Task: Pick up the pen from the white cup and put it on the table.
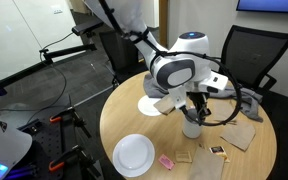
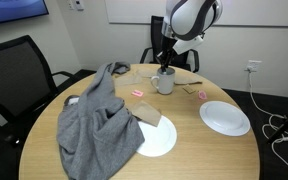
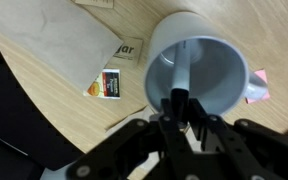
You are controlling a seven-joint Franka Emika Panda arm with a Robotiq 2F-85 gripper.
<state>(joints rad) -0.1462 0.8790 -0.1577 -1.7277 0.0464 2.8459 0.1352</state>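
The white cup (image 3: 206, 62) stands on the round tan table (image 3: 44, 100), and shows in both exterior views (image 1: 191, 128) (image 2: 165, 82). The pen (image 3: 182, 70), whitish with a dark end, leans inside the cup with its dark end up at the rim. My gripper (image 3: 176, 103) hangs straight over the cup, fingers close together on the pen's dark end. In both exterior views the gripper (image 1: 194, 108) (image 2: 164, 66) reaches down into the cup's mouth; the pen is too small to make out there.
Two white plates (image 1: 134, 154) (image 1: 152, 103) lie on the table (image 1: 124, 118). A grey cloth (image 2: 99, 125) is heaped on one side, partly over a plate (image 2: 159, 142). Brown paper (image 3: 64, 40), a small card (image 3: 109, 83) and a pink piece (image 2: 139, 94) lie near the cup. Black chairs (image 1: 249, 55) ring the table.
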